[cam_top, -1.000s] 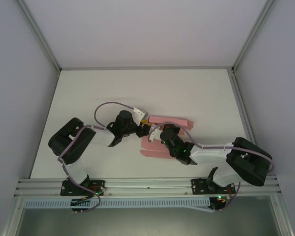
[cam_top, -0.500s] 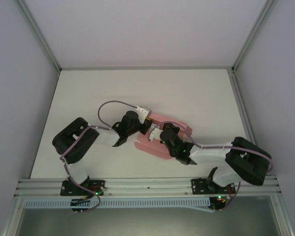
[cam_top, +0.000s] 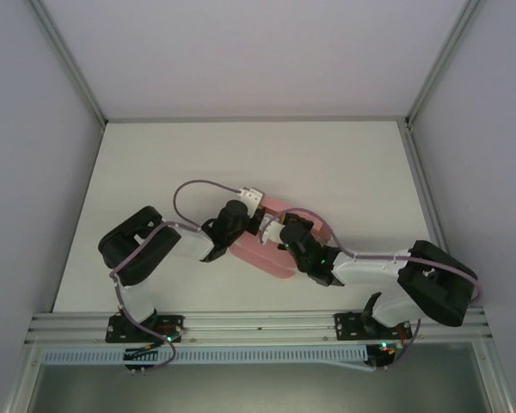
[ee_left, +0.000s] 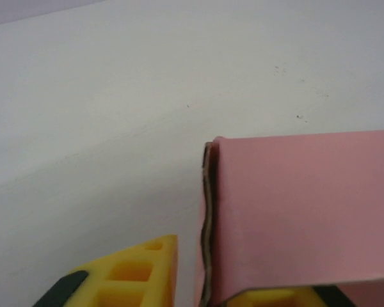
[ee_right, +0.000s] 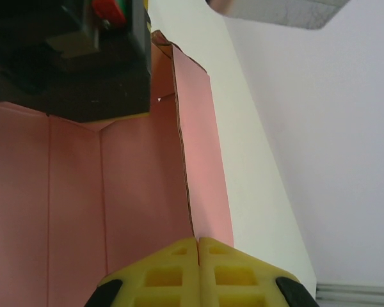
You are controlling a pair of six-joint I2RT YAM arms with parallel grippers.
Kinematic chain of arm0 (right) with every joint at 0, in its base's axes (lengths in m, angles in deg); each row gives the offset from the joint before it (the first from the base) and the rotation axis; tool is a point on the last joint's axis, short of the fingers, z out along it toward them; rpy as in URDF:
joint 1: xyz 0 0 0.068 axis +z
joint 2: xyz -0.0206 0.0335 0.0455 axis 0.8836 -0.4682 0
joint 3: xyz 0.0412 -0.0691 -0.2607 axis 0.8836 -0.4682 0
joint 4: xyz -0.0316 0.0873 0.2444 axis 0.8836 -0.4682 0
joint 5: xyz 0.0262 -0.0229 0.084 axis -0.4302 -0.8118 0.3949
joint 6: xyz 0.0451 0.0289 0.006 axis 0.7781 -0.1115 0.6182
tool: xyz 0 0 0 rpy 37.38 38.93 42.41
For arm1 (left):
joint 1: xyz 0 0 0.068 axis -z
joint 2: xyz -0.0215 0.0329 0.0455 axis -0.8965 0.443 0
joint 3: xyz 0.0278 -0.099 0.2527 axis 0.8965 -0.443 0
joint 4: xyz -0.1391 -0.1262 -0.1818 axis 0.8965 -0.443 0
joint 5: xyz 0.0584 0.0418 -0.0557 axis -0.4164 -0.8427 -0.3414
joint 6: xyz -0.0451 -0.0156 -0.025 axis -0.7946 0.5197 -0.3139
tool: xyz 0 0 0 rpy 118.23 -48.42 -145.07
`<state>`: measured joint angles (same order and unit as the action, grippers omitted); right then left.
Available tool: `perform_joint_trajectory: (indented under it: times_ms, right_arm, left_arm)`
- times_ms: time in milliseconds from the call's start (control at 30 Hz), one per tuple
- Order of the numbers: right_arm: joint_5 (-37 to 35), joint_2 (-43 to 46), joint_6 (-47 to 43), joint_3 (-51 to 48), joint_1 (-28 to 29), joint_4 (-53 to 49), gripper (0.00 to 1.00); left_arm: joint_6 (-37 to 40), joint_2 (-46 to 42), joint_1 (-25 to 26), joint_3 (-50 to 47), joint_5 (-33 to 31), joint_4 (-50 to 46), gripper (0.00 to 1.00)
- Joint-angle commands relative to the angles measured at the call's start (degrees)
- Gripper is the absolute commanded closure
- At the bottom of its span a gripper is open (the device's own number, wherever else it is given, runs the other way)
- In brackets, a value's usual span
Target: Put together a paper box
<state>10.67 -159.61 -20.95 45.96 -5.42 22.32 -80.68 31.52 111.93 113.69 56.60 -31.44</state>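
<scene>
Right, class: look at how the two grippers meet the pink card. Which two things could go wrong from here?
1. The right gripper is shut on one thin edge of the paper box. Any pull could tear or crease the card there.
2. The left gripper straddles a folded edge, with a gap beside one finger. Unpinched, that fold may spring back open.

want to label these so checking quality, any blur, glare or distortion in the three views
Top external: even soft light, no glare, side walls lean from wide-angle distortion, paper box small and partly hidden. Left wrist: box edge sharp, left fingers close and slightly soft. Right wrist: card creases crisp, right fingers clear, dark housing at top left out of focus.
</scene>
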Motion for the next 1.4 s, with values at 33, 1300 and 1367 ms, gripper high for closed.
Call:
perform_joint_trajectory:
  times_ms: [33, 1300, 1367]
  right_arm:
    - [-0.37, -0.36, 2.71, -1.06, -0.9, -9.31, 1.0]
    - [-0.33, 7.18, 5.84, 1.34, -1.98, -6.66, 0.51]
    - [1.05, 10.3, 7.26, 3.59, -2.26, -7.4, 0.34]
  left_arm:
    - [1.28, 2.63, -2.87, -3.59, -4.2, -1.15, 0.67]
    - [-3.1, -6.56, -1.79, 5.22, -13.3, -15.13, 1.0]
    - [-4.06, -8.87, -1.5, 5.88, -12.92, -17.9, 1.0]
